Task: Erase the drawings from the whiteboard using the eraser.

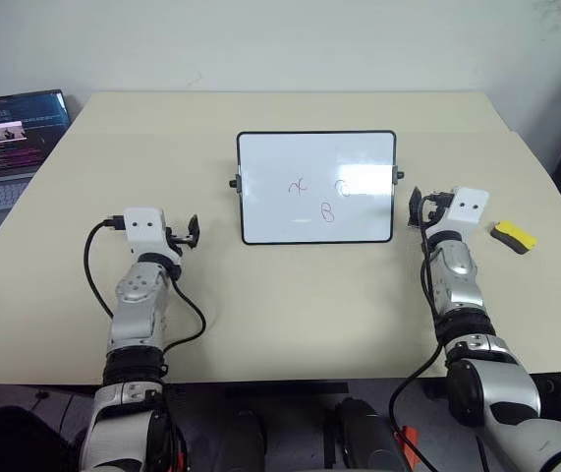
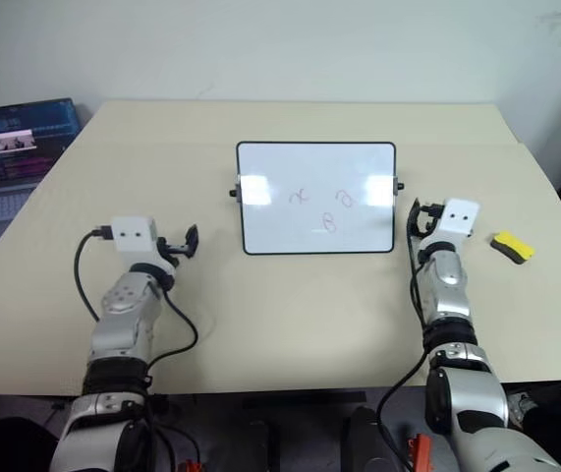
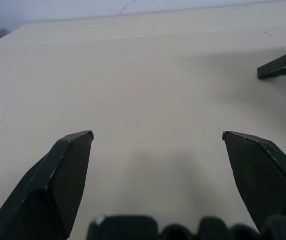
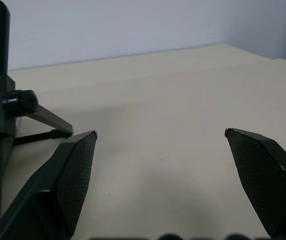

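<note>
The whiteboard (image 1: 270, 162) stands tilted on its stand at the table's middle, with three small dark drawings on it: an x-like squiggle (image 1: 300, 185), a loop (image 1: 344, 186) and a "B" shape (image 1: 327, 211). The yellow-topped eraser (image 1: 513, 236) lies on the table at the right, beyond my right arm. My left gripper (image 1: 190, 234) hovers left of the board, open with nothing in it (image 3: 158, 136). Just off the board's right edge my right gripper (image 1: 420, 208) is open too (image 4: 160, 134); the board's frame and side knob (image 4: 20, 102) show in the right wrist view.
An open laptop (image 1: 10, 138) sits at the far left, off the table's edge. The beige table (image 1: 290, 305) reaches back to a pale wall. The board's stand foot (image 3: 283, 65) shows in the left wrist view.
</note>
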You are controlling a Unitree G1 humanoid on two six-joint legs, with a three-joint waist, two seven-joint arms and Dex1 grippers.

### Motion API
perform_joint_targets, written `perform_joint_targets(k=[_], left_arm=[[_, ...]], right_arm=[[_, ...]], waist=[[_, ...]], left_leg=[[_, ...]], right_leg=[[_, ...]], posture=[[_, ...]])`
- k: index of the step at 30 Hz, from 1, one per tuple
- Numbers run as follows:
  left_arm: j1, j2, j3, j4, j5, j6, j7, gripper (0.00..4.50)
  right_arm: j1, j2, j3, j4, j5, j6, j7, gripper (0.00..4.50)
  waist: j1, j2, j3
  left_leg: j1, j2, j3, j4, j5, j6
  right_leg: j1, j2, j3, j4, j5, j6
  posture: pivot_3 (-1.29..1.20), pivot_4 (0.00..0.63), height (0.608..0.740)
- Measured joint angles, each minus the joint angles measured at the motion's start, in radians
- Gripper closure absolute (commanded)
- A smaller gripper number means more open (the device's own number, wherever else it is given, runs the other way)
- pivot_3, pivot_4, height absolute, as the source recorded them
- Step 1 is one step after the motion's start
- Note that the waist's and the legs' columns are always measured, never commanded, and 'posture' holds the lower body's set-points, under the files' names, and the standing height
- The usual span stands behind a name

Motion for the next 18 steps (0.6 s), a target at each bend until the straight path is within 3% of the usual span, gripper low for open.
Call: perform_joint_targets(k=[18], left_arm=[[0.001, 0.001, 0.012, -0.036, -0.018, 0.029, -0.032, 0.0]], right_arm=[[0.031, -0.003, 0.016, 0.001, 0.0, -0.009, 0.0, 0.02]], waist=[[0.001, 0.0, 0.0]], left_leg=[[-0.001, 0.0, -0.001, 0.0, 0.0, 0.0]], right_leg=[[0.0, 0.0, -0.001, -0.001, 0.0, 0.0]], posture=[[0.0, 0.15, 0.74]])
